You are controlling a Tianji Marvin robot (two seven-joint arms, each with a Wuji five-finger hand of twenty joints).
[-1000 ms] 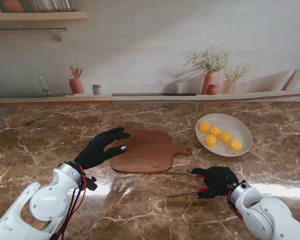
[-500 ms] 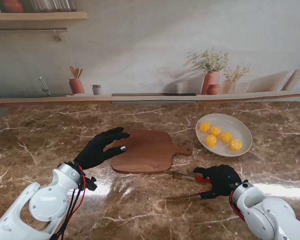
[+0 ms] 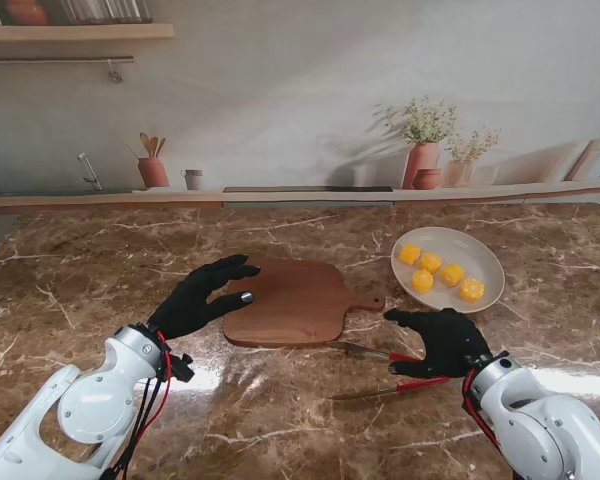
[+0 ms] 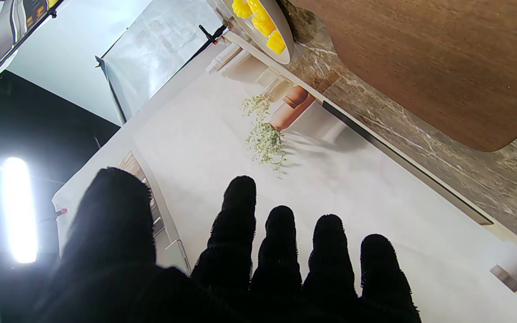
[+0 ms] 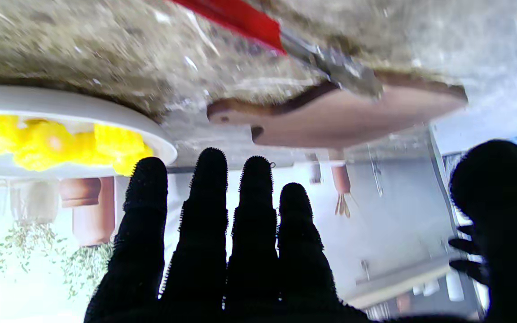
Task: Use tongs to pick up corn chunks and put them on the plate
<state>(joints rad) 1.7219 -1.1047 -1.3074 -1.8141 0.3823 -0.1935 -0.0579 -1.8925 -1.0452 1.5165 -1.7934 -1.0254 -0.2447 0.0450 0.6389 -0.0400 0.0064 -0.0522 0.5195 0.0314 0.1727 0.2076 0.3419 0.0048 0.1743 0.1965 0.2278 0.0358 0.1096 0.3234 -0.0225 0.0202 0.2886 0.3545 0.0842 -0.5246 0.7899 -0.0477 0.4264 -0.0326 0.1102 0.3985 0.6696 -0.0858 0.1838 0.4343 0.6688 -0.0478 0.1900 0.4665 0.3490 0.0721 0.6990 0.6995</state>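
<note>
Here we see five corn chunks [image 3: 431,262] already lying on the white plate [image 3: 486,262], which sits on the marble table [image 3: 100,270] to our right, just beyond the handle end of the wooden cutting board [image 3: 290,300]. The tongs [image 3: 372,372] lie on the table nearer to us than the board, their metal arms splayed apart and pointing left. Our right hand [image 3: 437,339] hovers over their red handle end, fingers spread and straight, gripping nothing; it covers part of the red grips, but the palm is clear of them. In the right wrist view the fingers [image 5: 209,215] fan out with the thumb held well aside, and a blurred stretch of red handle [image 5: 236,20] and metal arm runs across the table behind them. The plate there is cut off at the frame edge, and the corn reads only as a bright yellow mass.

Our left hand [image 3: 202,295] hovers over the left edge of the board, fingers parted and holding nothing. The left wrist view crops the board and shows only a sliver of the plate [image 4: 281,27].
</note>
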